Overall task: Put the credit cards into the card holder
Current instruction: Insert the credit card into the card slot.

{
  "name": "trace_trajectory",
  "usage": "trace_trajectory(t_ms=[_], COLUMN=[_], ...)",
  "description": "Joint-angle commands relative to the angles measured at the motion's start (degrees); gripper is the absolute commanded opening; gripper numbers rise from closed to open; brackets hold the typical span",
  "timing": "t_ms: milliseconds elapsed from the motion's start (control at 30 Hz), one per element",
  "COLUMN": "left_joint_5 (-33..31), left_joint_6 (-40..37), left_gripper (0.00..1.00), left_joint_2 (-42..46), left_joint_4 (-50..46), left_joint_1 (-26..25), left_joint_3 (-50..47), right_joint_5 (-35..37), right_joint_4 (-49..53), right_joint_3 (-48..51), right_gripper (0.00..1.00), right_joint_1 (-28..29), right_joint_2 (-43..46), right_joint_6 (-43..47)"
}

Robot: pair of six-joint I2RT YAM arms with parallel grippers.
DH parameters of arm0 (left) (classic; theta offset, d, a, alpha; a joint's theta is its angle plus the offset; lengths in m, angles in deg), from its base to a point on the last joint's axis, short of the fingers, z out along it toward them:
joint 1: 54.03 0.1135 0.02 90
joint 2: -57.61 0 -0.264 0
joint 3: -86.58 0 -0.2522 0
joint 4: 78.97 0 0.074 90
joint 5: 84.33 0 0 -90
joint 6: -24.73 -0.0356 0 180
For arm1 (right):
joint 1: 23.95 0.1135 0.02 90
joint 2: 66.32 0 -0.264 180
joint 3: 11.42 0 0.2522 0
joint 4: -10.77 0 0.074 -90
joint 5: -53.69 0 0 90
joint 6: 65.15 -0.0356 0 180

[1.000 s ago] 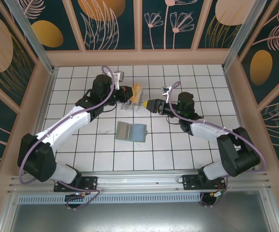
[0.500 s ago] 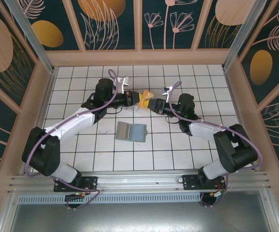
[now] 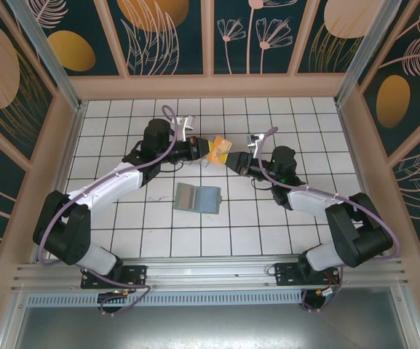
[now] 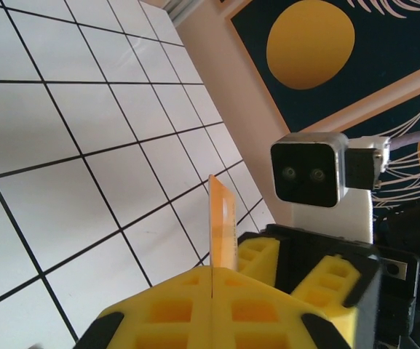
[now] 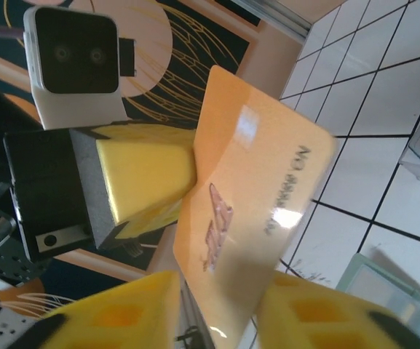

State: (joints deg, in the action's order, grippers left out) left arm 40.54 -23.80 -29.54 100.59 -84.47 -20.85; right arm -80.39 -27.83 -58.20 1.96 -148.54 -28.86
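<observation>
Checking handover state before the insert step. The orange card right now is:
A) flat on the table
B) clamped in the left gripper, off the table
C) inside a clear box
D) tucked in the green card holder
B: the left wrist view shows the orange card edge-on, pinched between the shut fingers of the left gripper. In the top view the card holder lies apart, nearer the arm bases.

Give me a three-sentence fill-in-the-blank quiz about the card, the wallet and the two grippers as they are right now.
1. The card pinched in the left gripper is ___ in colour.
2. The card holder lies ___ on the table, with no card in it.
3. The right gripper faces the left one, with the card's edge ___ its two fingers.

Missing words: orange; open; between.
</observation>
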Motion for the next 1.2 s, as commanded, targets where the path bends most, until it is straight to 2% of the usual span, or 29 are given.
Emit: trace_trajectory(t_ms=[0, 33, 100, 133, 200, 233, 367, 500, 633, 733, 867, 1033, 1167], left_joint_5=[-0.74, -0.85, -1.48, -2.96, -7.53, -9.58, -16.01, -23.04, -26.79, -26.14, -24.93, -24.27, -22.83], left_joint_6=[0.10, 0.14, 0.10, -0.12, -0.73, -1.31, -4.42, -6.77, -6.26, -6.12, -5.08, -4.82, -4.74], left_gripper=[0.00, 0.00, 0.00, 0.05, 0.36, 0.43, 0.46, 0.49, 0.47, 0.34, 0.29, 0.14, 0.08], left_joint_2=[-0.47, -0.47, -0.24, 0.02, 0.64, 1.05, 3.56, 5.30, 5.67, 4.53, 2.20, -0.84, -3.04], left_joint_4=[0.58, 0.49, 0.45, 0.13, -2.27, -3.96, -11.07, -18.08, -20.26, -19.38, -16.09, -13.76, -11.98], left_joint_1=[-0.09, -0.11, -0.13, -0.06, 0.61, 1.18, 3.33, 4.16, 4.14, 4.11, 4.12, 4.11, 4.15], left_joint_3=[-0.57, -0.66, -0.96, -1.43, -2.15, -2.48, -6.52, -9.96, -14.09, -16.35, -19.04, -20.78, -21.28], right_joint_5=[-0.70, -0.56, -0.27, -0.42, -0.17, 0.14, -0.71, -4.49, -6.31, -8.48, -9.56, -8.16, -7.99], right_joint_4=[-5.89, -5.91, -5.33, -4.94, -2.29, -0.20, 6.22, 11.69, 11.32, 8.91, 8.77, 11.37, 12.24], right_joint_3=[0.31, 0.50, 0.91, 1.06, 1.42, 1.73, 3.39, 2.01, 2.44, 2.26, 0.84, -1.05, -2.89], right_gripper=[0.09, 0.04, 0.03, 0.00, 0.00, 0.00, 0.00, 0.00, 0.00, 0.00, 0.00, 0.00, 0.00], right_joint_1=[0.82, 0.85, 1.05, 1.12, 1.33, 1.58, 3.80, 7.50, 7.85, 8.25, 9.11, 9.33, 9.43], right_joint_2=[1.20, 1.26, 1.36, 1.27, 1.33, 1.36, 0.83, -3.64, -9.27, -13.95, -18.90, -22.41, -24.38], right_joint_6=[-1.15, -1.21, -1.14, -1.07, -0.92, -0.55, -0.19, -0.02, -2.24, -3.98, -3.09, -0.12, 1.09])
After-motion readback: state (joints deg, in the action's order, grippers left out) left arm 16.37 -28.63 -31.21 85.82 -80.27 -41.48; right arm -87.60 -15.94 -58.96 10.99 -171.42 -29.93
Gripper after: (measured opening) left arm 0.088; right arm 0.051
